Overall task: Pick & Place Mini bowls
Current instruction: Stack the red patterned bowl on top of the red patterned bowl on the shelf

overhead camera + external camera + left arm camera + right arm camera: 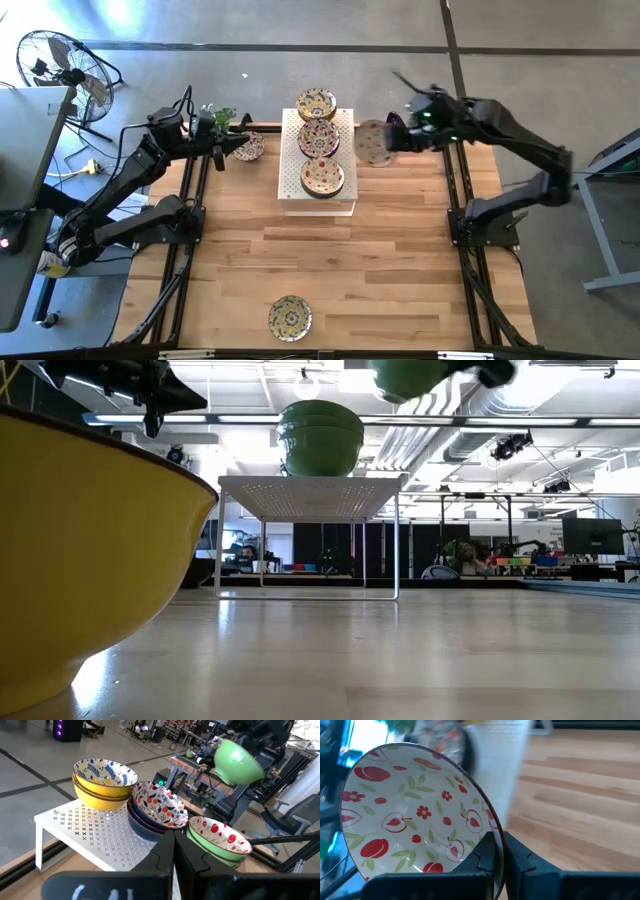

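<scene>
We list a white perforated rack [318,190] standing on the desk [400,260] at the middle of its far edge.

On the rack we count three piles of bowls in a row from far to near. The yellow pile [102,782] has a blue-and-yellow leaf pattern inside. The dark blue pile [157,807] has red and dark flowers. The green pile [220,837] has red fruit on cream.

We find the right gripper [392,135] just beside the rack, on the side toward the desk's right edge. It is clamped on the rim of a green-backed bowl [415,810]. That bowl is lifted clear of the desk and tilted on edge. Its cream inside carries red fruit and green leaves.

We find the left gripper [222,148] near the far left corner, high above a patterned bowl [248,148] there. Its fingers [187,862] are drawn together. They do not hold that bowl.

We note one more bowl [289,317] alone at the middle of the near edge.

Off the desk, beyond the left edge, we note a fan [62,62] on the floor.
</scene>
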`<state>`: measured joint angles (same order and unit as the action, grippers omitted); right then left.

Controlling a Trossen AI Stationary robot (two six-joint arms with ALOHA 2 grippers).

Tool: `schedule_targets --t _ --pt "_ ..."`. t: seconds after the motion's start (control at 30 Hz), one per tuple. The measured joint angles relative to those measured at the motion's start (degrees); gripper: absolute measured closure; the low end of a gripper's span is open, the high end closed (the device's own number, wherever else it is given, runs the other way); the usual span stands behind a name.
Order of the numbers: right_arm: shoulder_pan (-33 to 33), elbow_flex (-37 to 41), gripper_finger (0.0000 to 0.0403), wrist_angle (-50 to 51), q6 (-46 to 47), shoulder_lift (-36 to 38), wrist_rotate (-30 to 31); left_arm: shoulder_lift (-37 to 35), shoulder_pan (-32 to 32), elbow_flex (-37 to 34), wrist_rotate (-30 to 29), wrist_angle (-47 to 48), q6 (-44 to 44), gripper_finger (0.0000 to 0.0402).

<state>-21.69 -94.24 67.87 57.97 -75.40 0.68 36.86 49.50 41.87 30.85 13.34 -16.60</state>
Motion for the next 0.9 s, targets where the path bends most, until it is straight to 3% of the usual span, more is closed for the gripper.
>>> schedule_targets --t 0.2,0.43,0.9 --pt "4.74 -11.57 0.0395 0.05 -1.58 -13.67 -4.15 0.00 0.00 0.02 -0.07 0.02 1.35 0.0401" --pt "6.12 -18.08 0.0394 0.01 -5.75 -24.86 -9.42 0.00 0.00 0.02 0.52 0.07 1.35 0.0401" --pt "4.83 -16.54 0.0393 -1.02 -8.34 -27.12 -7.79 0.02 0.00 0.02 0.35 0.09 1.35 0.0401"
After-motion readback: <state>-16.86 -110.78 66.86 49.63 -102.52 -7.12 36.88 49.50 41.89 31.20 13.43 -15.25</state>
